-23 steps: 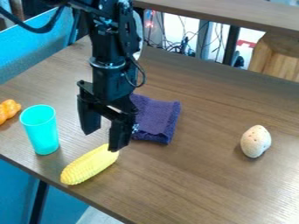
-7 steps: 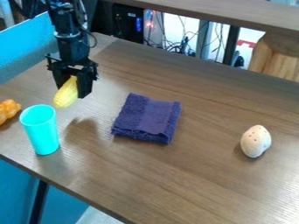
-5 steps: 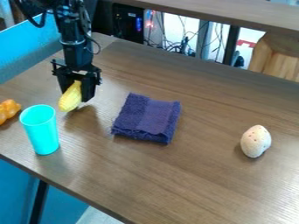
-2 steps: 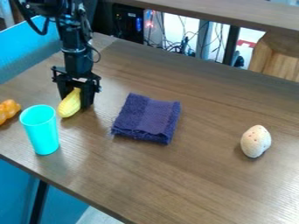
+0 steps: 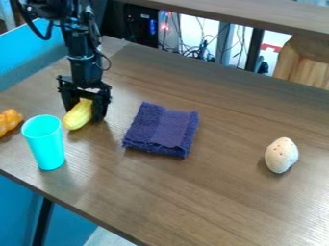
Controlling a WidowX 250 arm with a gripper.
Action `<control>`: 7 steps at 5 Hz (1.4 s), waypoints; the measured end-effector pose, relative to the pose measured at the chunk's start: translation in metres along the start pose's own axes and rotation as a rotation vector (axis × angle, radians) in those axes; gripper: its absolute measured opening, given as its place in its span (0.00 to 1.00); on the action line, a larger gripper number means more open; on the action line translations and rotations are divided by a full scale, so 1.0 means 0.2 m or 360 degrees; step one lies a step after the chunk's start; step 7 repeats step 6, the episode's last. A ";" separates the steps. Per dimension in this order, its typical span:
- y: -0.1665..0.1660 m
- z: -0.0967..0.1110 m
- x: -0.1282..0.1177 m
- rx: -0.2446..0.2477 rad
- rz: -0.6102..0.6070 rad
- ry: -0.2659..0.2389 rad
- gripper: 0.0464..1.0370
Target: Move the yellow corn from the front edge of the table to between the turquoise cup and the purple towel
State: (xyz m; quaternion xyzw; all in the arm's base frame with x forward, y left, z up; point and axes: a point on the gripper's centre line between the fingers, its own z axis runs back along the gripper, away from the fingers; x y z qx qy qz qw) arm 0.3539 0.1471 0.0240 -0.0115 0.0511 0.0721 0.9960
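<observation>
Yellow corn sitting at the end effector, near the cup

From where I'm standing, an orange, lumpy thing (image 5: 9,121) is peeking in at the far left edge of the view, lying on the brown wooden tabletop (image 5: 237,202). Just right of it, a turquoise cup (image 5: 46,146) is standing upright, its mouth facing up, near the front edge.

Next along, past the cup and farther from me, the yellow corn (image 5: 77,116) is slanting at the end effector (image 5: 85,113), its lower end pointing toward the cup. The black arm (image 5: 83,60) is coming in from the upper left and hanging down over this spot. Whether the end effector is clamping the corn or standing apart around it — that I cannot tell.

To the right of them, near the middle, a folded purple cloth (image 5: 164,129) is lying flat on the wood, well apart from the corn. Well over to the right, a pale, speckled, egg-shaped thing (image 5: 281,155) is resting by itself, casting a small shadow.

Behind the tabletop, a dark box (image 5: 140,26) is showing blue lights, a tangle of cables (image 5: 199,50) is hanging beside it, and a light wooden piece (image 5: 302,60) is standing at the far right.
</observation>
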 end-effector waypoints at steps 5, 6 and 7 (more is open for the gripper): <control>-0.28 0.56 -0.47 0.0154 -0.0194 -0.0255 0.96; -0.22 0.49 -0.52 0.0269 -0.0177 -0.0096 0.96; -0.22 0.49 -0.52 0.0269 -0.0177 -0.0096 0.96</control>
